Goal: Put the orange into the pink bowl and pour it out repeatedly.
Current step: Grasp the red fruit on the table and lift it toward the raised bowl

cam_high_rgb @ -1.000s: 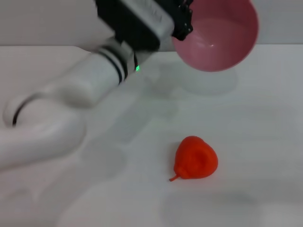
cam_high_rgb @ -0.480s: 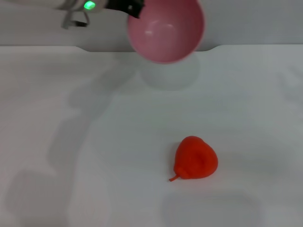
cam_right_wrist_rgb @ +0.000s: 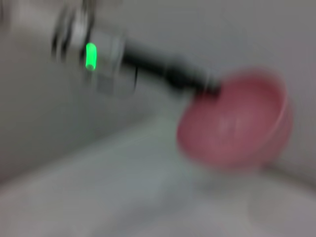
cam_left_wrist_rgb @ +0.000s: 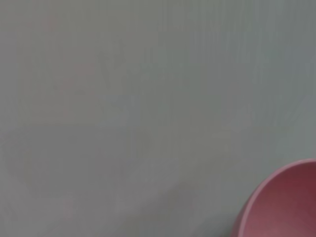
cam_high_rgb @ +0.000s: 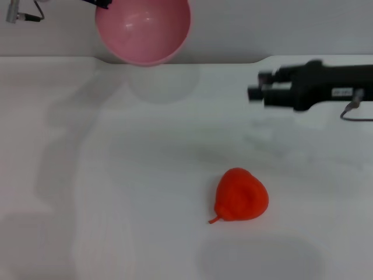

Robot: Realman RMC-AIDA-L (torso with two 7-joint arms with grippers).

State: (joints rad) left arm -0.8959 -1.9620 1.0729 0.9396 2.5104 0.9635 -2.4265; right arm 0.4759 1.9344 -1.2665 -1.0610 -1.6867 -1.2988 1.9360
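- Left pincer (cam_high_rgb: 104,3) holds the pink bowl (cam_high_rgb: 143,29) by its rim, high above the far left part of the white table (cam_high_rgb: 116,175); only a dark scrap of the pincer shows at the top edge of the head view, pinching the rim.
- Tilted on its side, the bowl turns its glossy inside toward the camera, and nothing lies in it.
- Right pincer (cam_high_rgb: 254,92) reaches in from the right side above the table, well apart from the bowl; whether it is spread or pressed together cannot be told.
- On the table, the orange (cam_high_rgb: 240,195) lies near the middle, toward the near side, its small stem nub pointing to the near left; it touches neither pincer.
- From the right wrist, the bowl (cam_right_wrist_rgb: 232,121) appears at the end of the dark left arm (cam_right_wrist_rgb: 163,71), where a green light (cam_right_wrist_rgb: 91,56) glows.
- From the left wrist, just a curve of the bowl (cam_left_wrist_rgb: 284,205) shows in one corner.
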